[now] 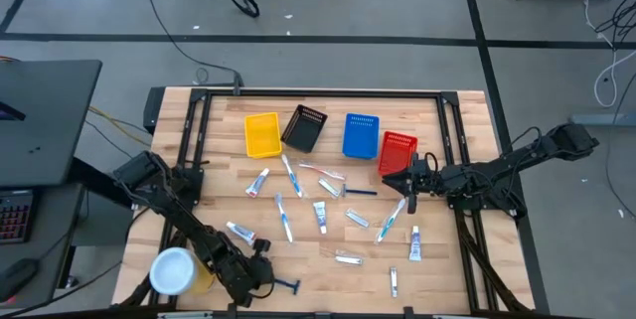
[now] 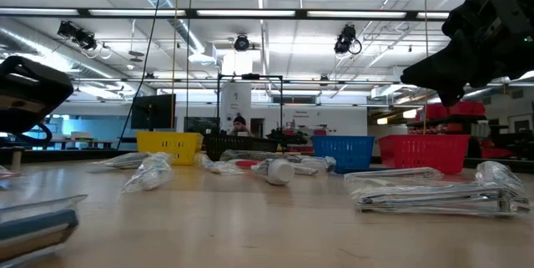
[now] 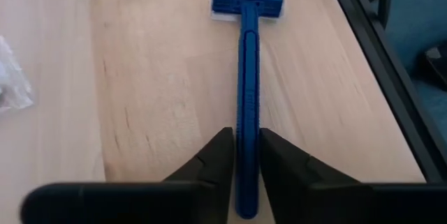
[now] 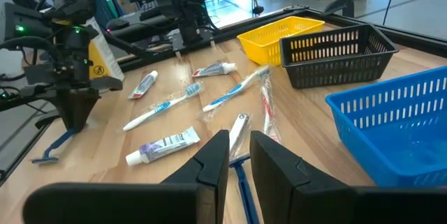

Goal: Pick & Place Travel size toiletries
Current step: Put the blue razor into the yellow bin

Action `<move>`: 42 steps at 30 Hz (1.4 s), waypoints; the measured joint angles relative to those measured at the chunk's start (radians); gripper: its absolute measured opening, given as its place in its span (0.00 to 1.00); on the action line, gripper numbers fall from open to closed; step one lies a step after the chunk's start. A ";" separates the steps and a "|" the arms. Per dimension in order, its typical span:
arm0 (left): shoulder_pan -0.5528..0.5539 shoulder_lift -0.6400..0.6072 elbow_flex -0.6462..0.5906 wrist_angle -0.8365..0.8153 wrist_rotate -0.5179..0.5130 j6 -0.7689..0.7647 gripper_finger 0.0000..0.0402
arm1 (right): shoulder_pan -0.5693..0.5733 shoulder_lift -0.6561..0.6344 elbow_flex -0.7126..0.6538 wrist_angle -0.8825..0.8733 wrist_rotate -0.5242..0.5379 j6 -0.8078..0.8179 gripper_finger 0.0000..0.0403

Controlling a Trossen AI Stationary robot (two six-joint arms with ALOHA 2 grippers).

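The blue razor (image 3: 247,91) lies flat on the table (image 1: 328,259) at the lower middle of the high view, head pointing away from the left gripper (image 3: 241,155), whose fingers sit close on either side of the handle, seemingly clamped on it. To do this well, I'd judge: lift straight up, keep the handle centred, and avoid the cup (image 1: 175,271) just beside. The left arm reaches low along the bottom-left edge. The right gripper (image 1: 412,182), fingers nearly together and holding nothing, hangs by the red basket (image 1: 397,151) above scattered tubes and toothbrushes.
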 joint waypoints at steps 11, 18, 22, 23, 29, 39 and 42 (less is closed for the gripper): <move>0.004 0.002 -0.001 0.001 -0.055 0.005 0.16 | 0.000 0.000 0.000 0.000 0.000 0.000 0.17; 0.042 -0.011 -0.003 -0.015 -0.087 0.076 0.14 | 0.000 0.000 0.000 0.000 0.000 0.000 0.17; 0.078 -0.048 -0.006 -0.069 -0.102 0.104 0.11 | 0.000 0.000 0.000 0.000 0.000 0.000 0.17; 0.089 -0.064 -0.006 -0.081 -0.103 0.105 0.11 | 0.000 0.000 0.000 0.000 0.000 0.000 0.17; 0.155 -0.189 -0.004 -0.247 -0.160 0.105 0.17 | 0.000 0.000 0.000 0.000 0.000 0.000 0.17; 0.366 -0.397 -0.004 -0.603 -0.319 0.014 0.12 | 0.000 0.000 0.000 -0.004 0.043 0.000 0.17; 0.425 -0.422 -0.004 -0.608 -0.299 0.045 0.12 | 0.000 0.000 0.000 -0.007 0.043 0.000 0.17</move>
